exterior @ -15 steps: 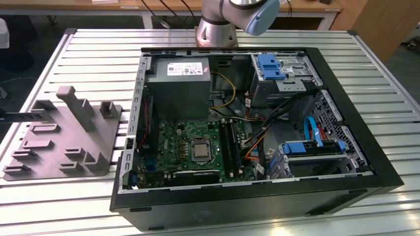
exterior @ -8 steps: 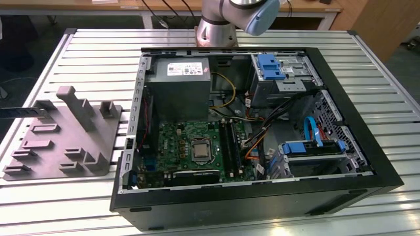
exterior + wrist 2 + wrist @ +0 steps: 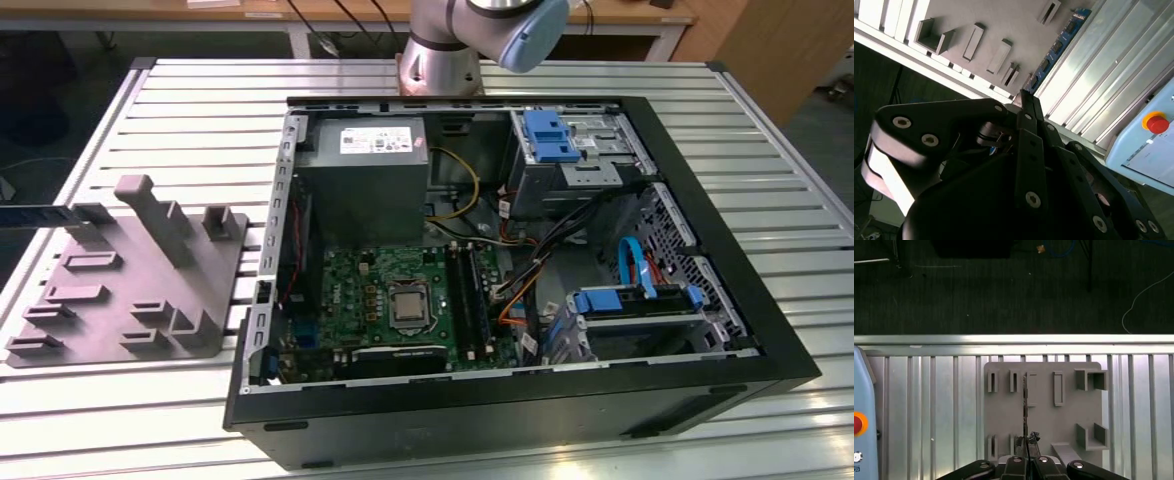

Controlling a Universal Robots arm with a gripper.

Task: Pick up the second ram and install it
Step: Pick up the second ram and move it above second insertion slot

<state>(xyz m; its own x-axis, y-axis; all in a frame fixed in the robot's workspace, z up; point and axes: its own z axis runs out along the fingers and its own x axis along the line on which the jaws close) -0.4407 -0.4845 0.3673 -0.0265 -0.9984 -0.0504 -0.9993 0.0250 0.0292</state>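
One end of the second ram [image 3: 1058, 46] hides inside the gripper [image 3: 1024, 96] clamped on it; the first wrist view shows it edge-on.

No print is coming through clearly enough to read. A white label [image 3: 382, 141] is sitting on the grey power-supply box [image 3: 360, 195], at about eleven o'clock inside the computer case [image 3: 727, 260] in the exterior view, its lettering too small to make out.
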